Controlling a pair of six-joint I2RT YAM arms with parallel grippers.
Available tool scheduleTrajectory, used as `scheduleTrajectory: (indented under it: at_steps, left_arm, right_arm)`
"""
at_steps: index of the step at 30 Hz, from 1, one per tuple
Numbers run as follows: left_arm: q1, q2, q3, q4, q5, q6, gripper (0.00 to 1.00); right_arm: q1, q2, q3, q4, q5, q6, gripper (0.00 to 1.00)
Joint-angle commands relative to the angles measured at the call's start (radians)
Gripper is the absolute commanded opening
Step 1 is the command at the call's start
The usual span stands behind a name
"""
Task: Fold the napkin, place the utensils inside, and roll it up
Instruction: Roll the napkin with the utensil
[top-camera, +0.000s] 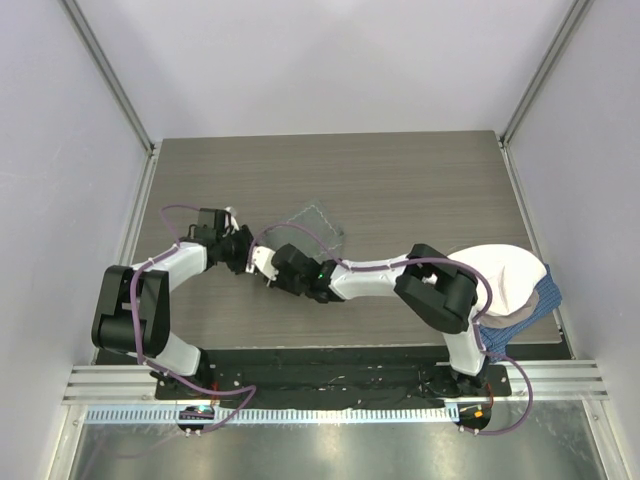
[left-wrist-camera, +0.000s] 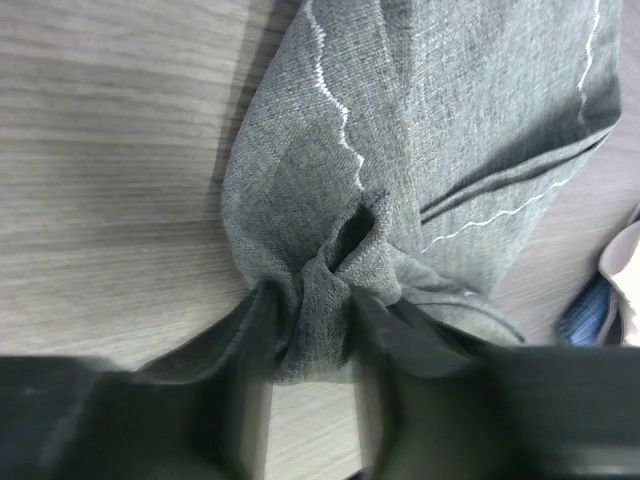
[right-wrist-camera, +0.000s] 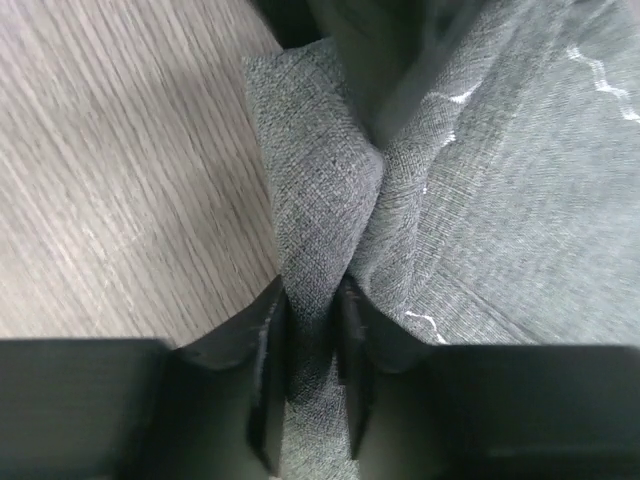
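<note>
Near the middle of the wooden table (top-camera: 420, 180), a little left of centre, the grey-green napkin (top-camera: 320, 228) lies bunched up, and both arms reach in to meet at its near-left edge; from above only a small rumpled patch of it shows beyond the two wrists; the left gripper (left-wrist-camera: 312, 335) is pressed together on a gathered tuck of the cloth, its dark fingers (left-wrist-camera: 250, 350) squeezing the fabric into a tight pleat that puckers open just above them; the pale stitched hem lines run wavy across the folds beyond; the right gripper (right-wrist-camera: 310, 340) likewise pinches a narrow upright ridge of the napkin, its jaws nearly closed with the weave caught between them, and more of the cloth spreads off to the right of that ridge; the two claws sit very close to each other; off at the table's right edge, beside the right arm's base, a cream-white cloth (top-camera: 505, 275) lies heaped over a blue checked cloth (top-camera: 548, 298).
</note>
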Motion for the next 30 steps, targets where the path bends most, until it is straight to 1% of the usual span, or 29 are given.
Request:
scheduleTrajectory:
  at_steps: [1,2,3,5,9,14,19,22,25,27,30]
  left_arm:
    - [0.014,-0.059,-0.004,0.060,-0.020,-0.027,0.57]
    - [0.014,-0.089,-0.016,0.060,-0.042,-0.027,0.61]
    - [0.013,-0.105,-0.021,0.060,-0.080,-0.027,0.67]
    - [0.014,-0.146,-0.045,0.066,-0.114,-0.028,0.70]
    - [0.014,-0.206,-0.107,0.105,-0.172,-0.036,0.73]
    - [0.014,-0.303,-0.217,0.190,-0.203,-0.047,0.74]
    - [0.014,-0.433,-0.343,0.296,-0.177,-0.074,0.75]
    - [0.014,-0.455,-0.371,0.310,-0.152,-0.074,0.76]
    - [0.014,-0.441,-0.377,0.296,-0.132,-0.076,0.76]
    - [0.013,-0.444,-0.386,0.309,-0.111,-0.073,0.75]
    - [0.008,-0.494,-0.412,0.330,-0.102,-0.067,0.75]
  right_arm:
    - [-0.062,0.043,0.073,-0.258,-0.246,0.077,0.25]
    - [-0.071,0.045,0.085,-0.283,-0.317,0.104,0.22]
    - [-0.080,0.048,0.094,-0.324,-0.349,0.116,0.22]
    - [-0.103,0.049,0.125,-0.364,-0.449,0.143,0.20]
    - [-0.126,0.065,0.186,-0.472,-0.580,0.196,0.16]
    - [-0.155,0.086,0.266,-0.538,-0.737,0.238,0.14]
    - [-0.217,0.125,0.333,-0.559,-0.933,0.287,0.14]
    - [-0.250,0.167,0.369,-0.561,-0.996,0.304,0.14]
    - [-0.281,0.224,0.406,-0.566,-1.039,0.314,0.13]
    - [-0.298,0.270,0.421,-0.562,-1.106,0.319,0.14]
    - [-0.329,0.313,0.452,-0.561,-1.136,0.363,0.14]
